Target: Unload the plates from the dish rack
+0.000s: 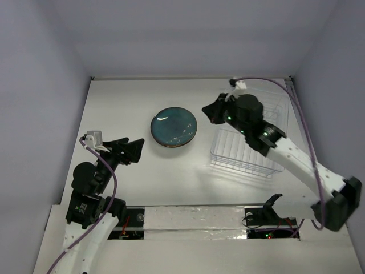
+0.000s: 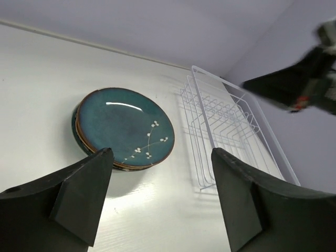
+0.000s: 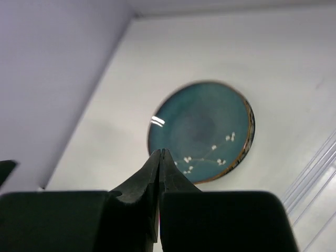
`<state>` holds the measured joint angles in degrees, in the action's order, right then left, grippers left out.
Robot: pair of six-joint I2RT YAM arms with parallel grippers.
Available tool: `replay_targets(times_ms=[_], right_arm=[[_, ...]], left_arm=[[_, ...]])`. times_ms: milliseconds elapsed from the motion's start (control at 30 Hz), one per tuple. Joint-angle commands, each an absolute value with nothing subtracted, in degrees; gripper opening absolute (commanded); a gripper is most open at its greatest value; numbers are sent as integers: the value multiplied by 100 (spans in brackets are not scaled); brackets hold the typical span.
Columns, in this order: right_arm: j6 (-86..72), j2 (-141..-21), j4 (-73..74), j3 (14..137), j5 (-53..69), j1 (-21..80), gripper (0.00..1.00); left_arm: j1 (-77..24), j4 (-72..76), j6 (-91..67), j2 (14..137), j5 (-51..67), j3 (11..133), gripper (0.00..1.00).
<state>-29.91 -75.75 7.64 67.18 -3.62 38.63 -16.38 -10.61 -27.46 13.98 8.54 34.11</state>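
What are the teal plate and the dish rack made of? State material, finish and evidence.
Teal plate: likely glazed ceramic, glossy, judging by its glare streak, brown rim and painted white blossoms.
Dish rack: thin white wire rods, probably coated metal. Plastic is not ruled out.

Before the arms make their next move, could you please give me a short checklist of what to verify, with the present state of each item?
1. The dish rack is free of plates: ok. No plate stands in the slots that show, though the right arm covers part of it from above.
2. The dark teal plate lies flat on top of the stack, on the table: ok.
3. The left gripper is open and empty: ok.
4. The right gripper is shut and holds nothing: ok.
5. Number of plates in the stack: cannot tell. Only rims show under the top one.
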Motion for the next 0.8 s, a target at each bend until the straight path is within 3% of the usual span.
replay_targets(times_ms=[0,100,167,200,267,333,533,767], right_arm=[[-2427,-6305,308,6373,-562,3894,0],[-2224,-4873,62,5767,-825,3894,14],[-2162,-3923,62,5373,-1001,3894,44],[-2145,-3407,96,5161,-1298,3894,68],[-2145,-2992,245,5003,-1755,3894,88],[-2127,-2673,482,4861,-2047,3894,100],[-2293,-1943,501,4123,-2408,3894,98],[-2496,-2250,351,3884,-1987,3894,98]], left_arm=[[-1608,-888,-2698,1301,721,3603,76],[-1608,-914,-2690,1362,607,3638,79],[-1608,-958,-2672,1511,519,3769,80],[-1608,-1010,-2620,1599,414,3927,81],[-1608,-1020,-2558,1634,317,4094,82],[-1608,-985,-2462,1661,264,4262,83],[-1608,-984,-2276,1854,-148,4728,85],[-1608,-975,-2329,1828,-158,4509,89]])
